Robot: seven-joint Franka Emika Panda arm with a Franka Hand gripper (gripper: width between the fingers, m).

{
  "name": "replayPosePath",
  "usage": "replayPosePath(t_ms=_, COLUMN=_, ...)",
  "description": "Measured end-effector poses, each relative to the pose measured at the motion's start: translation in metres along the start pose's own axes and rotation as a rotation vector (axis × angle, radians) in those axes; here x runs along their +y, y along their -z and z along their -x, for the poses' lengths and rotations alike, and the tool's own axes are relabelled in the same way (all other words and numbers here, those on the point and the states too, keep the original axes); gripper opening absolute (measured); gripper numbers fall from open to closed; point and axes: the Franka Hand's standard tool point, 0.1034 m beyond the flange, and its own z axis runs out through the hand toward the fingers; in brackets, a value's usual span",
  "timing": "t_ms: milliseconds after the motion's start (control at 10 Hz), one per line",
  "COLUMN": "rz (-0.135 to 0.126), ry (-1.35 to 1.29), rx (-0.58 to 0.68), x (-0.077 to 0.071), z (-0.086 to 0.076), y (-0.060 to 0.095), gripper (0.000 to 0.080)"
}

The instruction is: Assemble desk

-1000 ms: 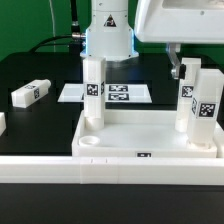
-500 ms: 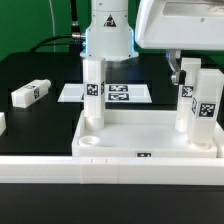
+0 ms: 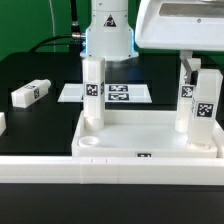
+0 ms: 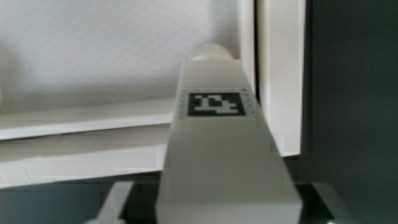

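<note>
Desk leg (image 3: 186,106) clasped in the closed hand (image 3: 189,66), neighbouring leg (image 3: 208,100) just beside on tabletop (image 3: 60,152)

The tool (image 3: 189,63) has narrowed. The finger that stood clear of the far right upright leg (image 3: 186,100), on the exterior view's left, now sits against its top.

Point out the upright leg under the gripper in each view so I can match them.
Exterior view: the leg stands at the exterior view's right, directly below the gripper, in front of the farther upright leg.
Wrist view: the leg fills the middle, seen from above.
Shared landmark: the square tag on that leg; in the wrist view it sits at the centre.
</note>
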Motion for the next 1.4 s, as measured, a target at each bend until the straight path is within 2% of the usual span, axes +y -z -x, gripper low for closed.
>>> replayPosePath(t_ms=200, rz=0.0, ry=-0.121, rx=0.0, x=0.0, z=0.0001, y=-0.0001, gripper=0.0289)
replayPosePath(t_ms=800, rz=-0.019, ry=-0.808, rx=-0.019, x=0.0001, z=0.0034, y=-0.0015, gripper=0.0291)
replayPosePath(t_ms=1000, rz=-0.018, ry=-0.991, rx=-0.025, x=-0.0004, z=0.0037, y=-0.0017, gripper=0.0291)
replayPosePath(t_ms=1200, rz=-0.022, ry=-1.152, rx=-0.034, x=-0.0013, z=0.0034, y=-0.0017, gripper=0.0291)
replayPosePath(t_ms=1400, rz=-0.022, ry=-1.2, rx=-0.035, x=-0.0014, z=0.0034, y=-0.0018, gripper=0.0292)
